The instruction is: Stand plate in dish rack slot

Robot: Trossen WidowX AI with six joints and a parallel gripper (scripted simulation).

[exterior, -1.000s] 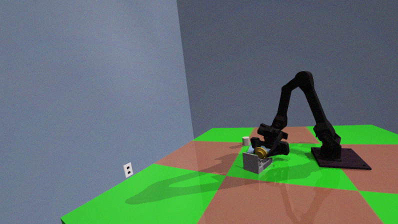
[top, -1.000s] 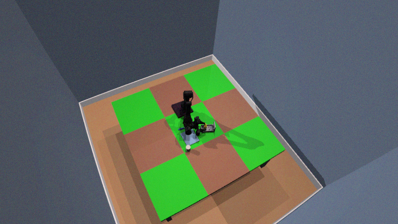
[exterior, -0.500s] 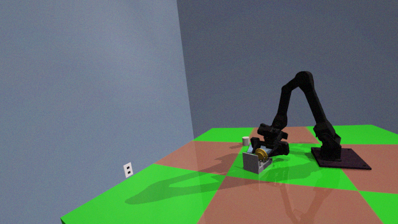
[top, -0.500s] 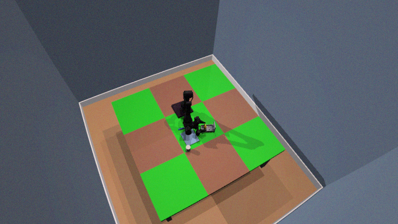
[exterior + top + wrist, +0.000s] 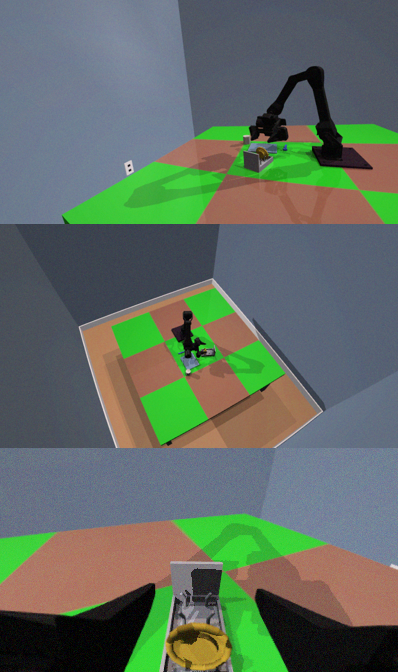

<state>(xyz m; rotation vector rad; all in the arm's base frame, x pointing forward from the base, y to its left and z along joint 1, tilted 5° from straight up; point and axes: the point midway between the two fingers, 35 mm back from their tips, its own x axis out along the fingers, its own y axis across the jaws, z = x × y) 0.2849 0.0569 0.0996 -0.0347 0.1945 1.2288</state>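
The yellow plate (image 5: pixel 204 351) (image 5: pixel 261 153) (image 5: pixel 197 647) stands on edge in the grey dish rack (image 5: pixel 214 349) (image 5: pixel 251 160) (image 5: pixel 182 577), between its rails and near the end away from the rack's tall end wall. In the wrist view it looks tilted a little. My gripper (image 5: pixel 198 346) (image 5: pixel 267 136) (image 5: pixel 206 591) is open and empty. It hangs above and just behind the plate, and its fingers are clear of it on both sides.
A blue-grey mat (image 5: pixel 190 362) (image 5: pixel 269 147) lies beside the rack, with a small blue object (image 5: pixel 181 352) (image 5: pixel 284 147) near it. A white cup (image 5: pixel 188 372) (image 5: pixel 246 139) stands past the mat. The arm's dark base plate (image 5: pixel 176 332) (image 5: pixel 350 161) is behind.
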